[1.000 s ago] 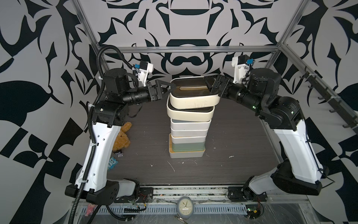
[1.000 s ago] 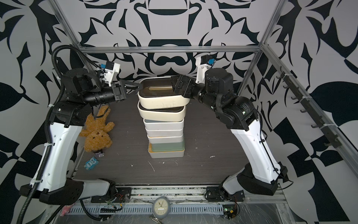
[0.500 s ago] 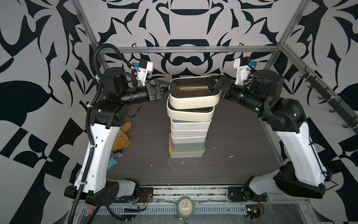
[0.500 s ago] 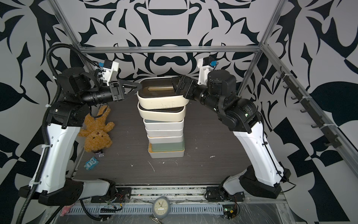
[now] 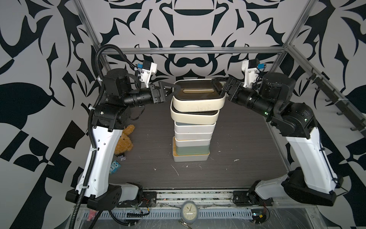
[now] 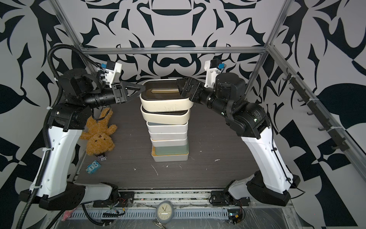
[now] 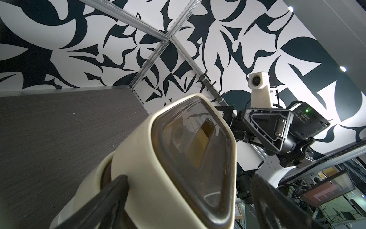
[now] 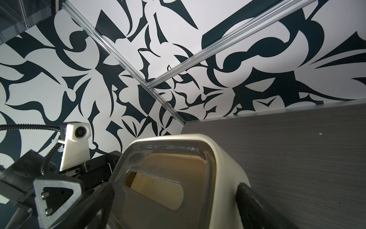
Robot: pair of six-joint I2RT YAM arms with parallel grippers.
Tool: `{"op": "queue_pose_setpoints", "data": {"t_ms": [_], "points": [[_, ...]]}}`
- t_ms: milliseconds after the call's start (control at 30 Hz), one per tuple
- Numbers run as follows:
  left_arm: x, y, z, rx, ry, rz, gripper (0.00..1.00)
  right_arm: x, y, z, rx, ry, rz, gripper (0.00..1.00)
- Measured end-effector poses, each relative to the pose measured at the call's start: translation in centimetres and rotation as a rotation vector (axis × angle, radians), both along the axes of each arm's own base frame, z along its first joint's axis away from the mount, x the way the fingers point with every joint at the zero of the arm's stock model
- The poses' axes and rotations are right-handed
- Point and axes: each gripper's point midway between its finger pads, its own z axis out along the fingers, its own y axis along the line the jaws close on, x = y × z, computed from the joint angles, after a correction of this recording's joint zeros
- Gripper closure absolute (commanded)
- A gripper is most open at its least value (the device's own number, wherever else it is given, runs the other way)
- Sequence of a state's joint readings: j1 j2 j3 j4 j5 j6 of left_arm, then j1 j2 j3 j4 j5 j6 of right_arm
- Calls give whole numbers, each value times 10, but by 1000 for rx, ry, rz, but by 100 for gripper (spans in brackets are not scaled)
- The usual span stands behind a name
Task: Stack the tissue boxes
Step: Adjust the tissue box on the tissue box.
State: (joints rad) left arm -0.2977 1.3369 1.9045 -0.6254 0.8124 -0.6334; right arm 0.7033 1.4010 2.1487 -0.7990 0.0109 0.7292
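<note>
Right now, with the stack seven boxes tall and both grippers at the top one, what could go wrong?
1. The open left gripper and right gripper straddle the ends of the top cream box. One of the left fingers looks to touch its side, so retreating could drag it.
2. That box sits skewed on the second cream box, which overhangs the narrower white boxes. A nudge might topple the stack.

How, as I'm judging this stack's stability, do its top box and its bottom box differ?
The top box is cream and rounded with a dark lid; the bottom box is white, square-edged, tan-rimmed. The top box carries nothing; the bottom box bears all the others. Both lie with long sides aligned.
</note>
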Motion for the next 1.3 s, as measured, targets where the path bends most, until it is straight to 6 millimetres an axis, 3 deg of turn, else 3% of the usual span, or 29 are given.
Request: {"op": "queue_pose_setpoints", "data": {"t_ms": [1300], "points": [[-2,2,6,-3,-18,15,1,-34,2,6,84,2,70,1]]}}
